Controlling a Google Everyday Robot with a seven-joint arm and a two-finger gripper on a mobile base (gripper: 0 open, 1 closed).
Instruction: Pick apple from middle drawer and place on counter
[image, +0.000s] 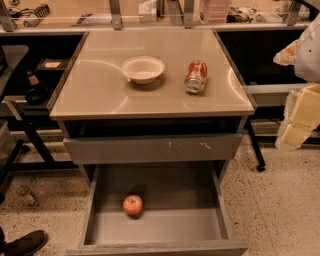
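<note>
Apple, the small round red-orange one (132, 204), is sitting on the flat floor of the wide shallow grey metal drawer (165, 227), which is standing pulled out. The fruit is lying left of that drawer's middle, about halfway back, touching neither side wall.

I am judging that the reach is only beginning. The cream-and-white pincer (296, 125) is hanging high and to the right of the drawer, well apart from it, and it is fully open. Next I am needing to swing it left and down over the fruit, dropping between the drawer walls.

Being round, the apple is offering no real long axis; its paler patch is facing up. The glossy beige-tan square tabletop (100, 100), above and behind the drawer, is waiting.
</note>
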